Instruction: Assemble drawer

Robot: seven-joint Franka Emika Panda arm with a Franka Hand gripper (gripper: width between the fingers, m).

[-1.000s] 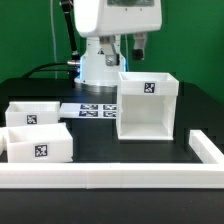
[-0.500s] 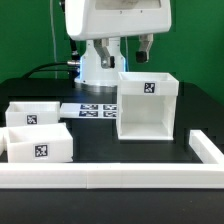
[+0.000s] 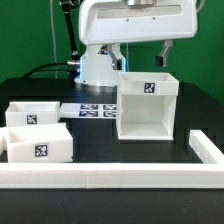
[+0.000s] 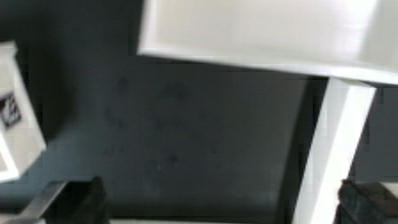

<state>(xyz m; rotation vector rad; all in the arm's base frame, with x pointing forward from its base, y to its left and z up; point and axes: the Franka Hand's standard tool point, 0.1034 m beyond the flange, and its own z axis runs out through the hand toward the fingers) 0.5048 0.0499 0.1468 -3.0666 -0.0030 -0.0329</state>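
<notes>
One housing box (image 3: 147,108) stands apart from front tray (image 3: 40,148), table (image 3: 95,142) between

A black desk (image 3: 100,150) carries everything, its surface matte and dark. A long low white rail (image 3: 100,178) runs along the desk edge nearest the exterior camera. At the corner on the exterior view's right it turns and follows that side edge back. The marker board (image 3: 93,108) lies flat toward the far edge, with its black-and-white tags facing up. Black cables (image 3: 48,70) curve above the far corner on the exterior view's left, against a green backdrop (image 3: 25,40).
</notes>
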